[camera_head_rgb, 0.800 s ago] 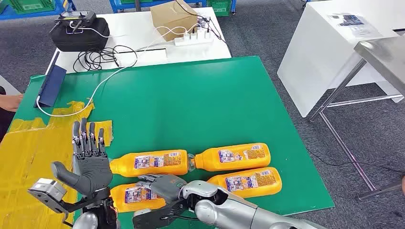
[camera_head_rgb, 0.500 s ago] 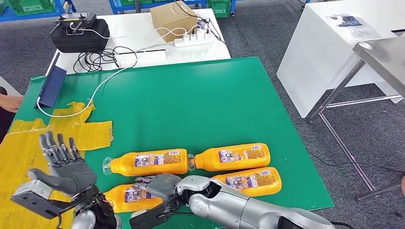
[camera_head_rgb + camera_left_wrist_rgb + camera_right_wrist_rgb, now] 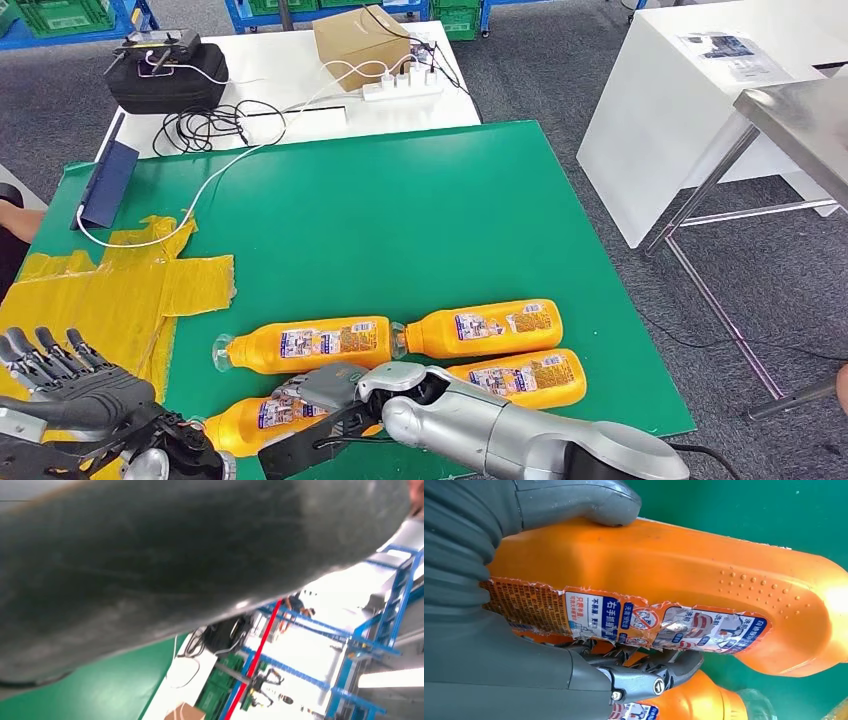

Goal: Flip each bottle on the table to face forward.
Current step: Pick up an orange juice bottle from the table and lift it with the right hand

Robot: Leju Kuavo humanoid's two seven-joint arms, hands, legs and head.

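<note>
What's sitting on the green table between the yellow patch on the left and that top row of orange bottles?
Nothing: the head view shows bare green table between the yellow patch and the clear cap of the upper-left bottle.

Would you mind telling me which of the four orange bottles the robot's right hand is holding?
The near-left bottle, closest to the robot: the right hand grips it, thumb over its side. The other three bottles lie untouched.

Right arm (image 3: 500, 430), at 6 o'clock: smooth silver shell. Right hand (image 3: 325, 392): grey ribbed cover, thick grey thumb, dark fingers (image 3: 664, 667), one visible screw. Left hand (image 3: 70, 385), at 8 o'clock: dark grey, segmented fingers.
</note>
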